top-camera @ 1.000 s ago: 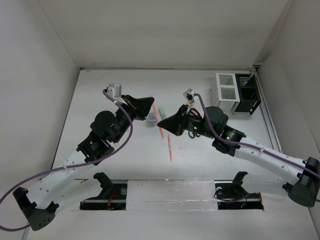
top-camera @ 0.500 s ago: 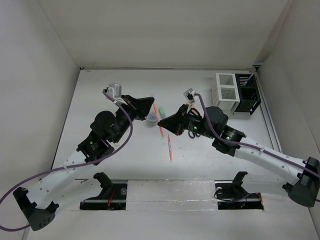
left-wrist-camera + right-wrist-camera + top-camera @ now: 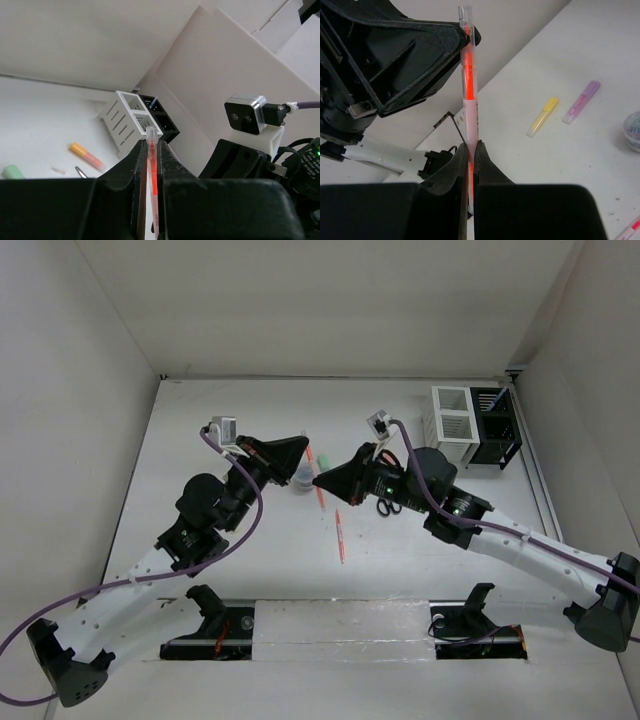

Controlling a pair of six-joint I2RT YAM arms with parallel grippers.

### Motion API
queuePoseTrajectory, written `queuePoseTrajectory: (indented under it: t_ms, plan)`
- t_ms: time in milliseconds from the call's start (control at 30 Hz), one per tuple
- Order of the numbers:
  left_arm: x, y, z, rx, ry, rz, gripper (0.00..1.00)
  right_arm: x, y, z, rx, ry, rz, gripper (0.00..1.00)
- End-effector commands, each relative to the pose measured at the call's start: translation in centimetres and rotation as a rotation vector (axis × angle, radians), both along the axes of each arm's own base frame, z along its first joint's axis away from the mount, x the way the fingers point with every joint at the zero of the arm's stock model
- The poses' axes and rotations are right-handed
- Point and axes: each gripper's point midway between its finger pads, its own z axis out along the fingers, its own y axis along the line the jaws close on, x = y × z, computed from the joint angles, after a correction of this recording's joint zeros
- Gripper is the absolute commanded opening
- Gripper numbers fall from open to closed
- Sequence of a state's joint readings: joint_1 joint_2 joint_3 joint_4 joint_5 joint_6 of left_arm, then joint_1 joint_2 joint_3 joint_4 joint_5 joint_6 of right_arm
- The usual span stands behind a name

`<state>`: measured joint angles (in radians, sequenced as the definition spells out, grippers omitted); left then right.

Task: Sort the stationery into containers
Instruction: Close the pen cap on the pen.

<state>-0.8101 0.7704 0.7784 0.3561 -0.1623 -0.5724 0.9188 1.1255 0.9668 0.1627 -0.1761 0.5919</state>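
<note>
White walls box in the pale worktop (image 3: 200, 430), and over its middle my two arms meet nose to nose. Both pairs of fingers are on one orange-red pen (image 3: 469, 95). My left fingers (image 3: 132, 172) are closed to a narrow slot around one end. My right fingers (image 3: 458, 172) are pinched onto the shaft further along. The pen runs lengthwise between the two grips, clear of the worktop, and I see no slack in either.

I judge this a hand-across to my right arm. The white organizer (image 3: 450, 425) and the black organizer (image 3: 495, 428) stand side by side at the far right corner, on that arm's side and well apart from where we meet.

To do it well, the right pair must be sure of its bite before the left lets go. I would hold both wrists quiet and open the left only enough to free the pen. Then I would draw that arm back along the pen's own line, so nothing levers it sideways. My right grip sits near the middle of the shaft, so the free ends may swing. I'd carry it slowly and bring it upright over a compartment before releasing.
</note>
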Motion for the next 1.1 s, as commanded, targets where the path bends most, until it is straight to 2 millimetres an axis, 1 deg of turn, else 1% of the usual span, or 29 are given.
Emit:
queuePoseTrajectory:
  t_ms: [0,33,67,100,133,200,233,267,333,367,433,500,533,567,633,667,700,733,767,800,833,867,900,933,967,1000,1033,1067]
  plan:
    - [-0.7,-0.6,-0.4,0.004,-0.02,-0.05,0.0,0.5,-1.0,7.1,0.18,-0.073,-0.065,0.0]
    - [-0.7,-0.6,-0.4,0.004,-0.02,-0.051,0.0,0.6,-1.0,7.1,0.189,-0.059,-0.073,0.0]
    - [-0.7,-0.6,-0.5,0.013,-0.026,-0.048,0.0,0.3,-1.3,7.7,0.205,-0.057,-0.071,0.0]
    - [-0.5,-0.8,-0.7,0.019,-0.02,-0.048,0.0,0.1,-1.6,8.6,0.227,-0.061,-0.07,0.0]
    - [-0.5,-0.8,-0.8,0.028,-0.026,-0.046,0.0,-0.2,-1.9,9.1,0.244,-0.057,-0.067,0.0]
    - [-0.8,-1.4,-1.1,0.041,-0.025,-0.064,0.0,-0.2,-2.1,9.9,0.252,-0.052,-0.066,0.0]
    - [-0.8,-1.3,-1.1,0.051,-0.032,-0.061,0.0,-0.5,-2.5,10.9,0.274,-0.055,-0.063,0.0]
    - [-1.2,-1.8,-1.2,0.049,-0.038,-0.085,0.0,-0.6,-2.4,11.0,0.285,-0.037,-0.06,0.0]
    - [-1.3,-2.2,-1.6,0.061,-0.049,-0.105,0.0,-0.4,-2.6,11.2,0.294,-0.041,-0.072,0.0]
    - [-1.5,-2.4,-1.3,0.054,-0.059,-0.117,0.0,-0.4,-2.5,11.2,0.3,-0.045,-0.071,0.0]
    - [-1.8,-2.6,-1.3,0.064,-0.07,-0.139,0.0,-0.3,-2.9,12.2,0.332,-0.071,-0.051,0.0]
    - [-1.9,-3.1,-1.6,0.074,-0.066,-0.16,0.0,-0.3,-2.8,12.3,0.338,-0.084,-0.034,0.0]
    - [-1.9,-3.1,-1.6,0.074,-0.066,-0.16,0.0,0.2,-2.6,11.9,0.326,-0.079,-0.035,0.0]
    - [-1.9,-3.4,-2.0,0.083,-0.061,-0.172,0.0,0.5,-2.9,12.3,0.332,-0.087,-0.046,0.0]
    - [-2.2,-3.6,-2.0,0.093,-0.071,-0.193,0.0,0.6,-2.8,12.4,0.331,-0.082,-0.033,0.0]
    - [-2.2,-3.6,-2.0,0.093,-0.071,-0.193,0.0,0.9,-2.8,12.4,0.329,-0.085,-0.034,0.0]
    - [-2.2,-3.6,-2.0,0.093,-0.071,-0.193,0.0,0.7,-2.8,12.9,0.334,-0.092,-0.023,0.0]
    - [-2.2,-3.7,-2.4,0.099,-0.064,-0.193,0.0,1.1,-2.6,12.4,0.322,-0.086,-0.021,0.0]
    - [-2.2,-3.6,-2.2,0.092,-0.072,-0.193,0.0,0.8,-2.7,12.8,0.327,-0.089,0.001,0.0]
    - [-2.4,-3.8,-2.2,0.092,-0.073,-0.202,0.0,1.0,-2.5,12.8,0.321,-0.091,0.011,0.0]
    - [-2.5,-4.0,-2.6,0.099,-0.068,-0.213,0.0,0.7,-2.4,12.8,0.324,-0.08,0.03,0.0]
    - [-2.7,-3.8,-2.4,0.1,-0.08,-0.211,0.0,0.9,-2.9,13.2,0.327,-0.086,0.037,0.0]
    - [-2.6,-3.8,-2.9,0.107,-0.073,-0.211,0.0,1.0,-3.1,13.1,0.328,-0.077,0.043,0.0]
    - [-2.8,-3.9,-2.7,0.102,-0.081,-0.219,0.0,1.0,-3.3,13.7,0.337,-0.08,0.052,0.0]
    - [-2.7,-4.0,-3.1,0.108,-0.075,-0.22,0.0,0.9,-3.4,13.7,0.345,-0.057,0.063,0.0]
    - [-2.7,-4.0,-3.1,0.108,-0.075,-0.22,0.0,0.7,-3.5,13.9,0.352,-0.052,0.08,0.0]
    - [-2.7,-4.0,-3.1,0.108,-0.075,-0.22,0.0,1.0,-3.8,14.2,0.364,-0.054,0.071,0.0]
    - [-2.8,-3.9,-2.9,0.102,-0.081,-0.22,0.0,0.8,-3.7,14.2,0.372,-0.033,0.086,0.0]
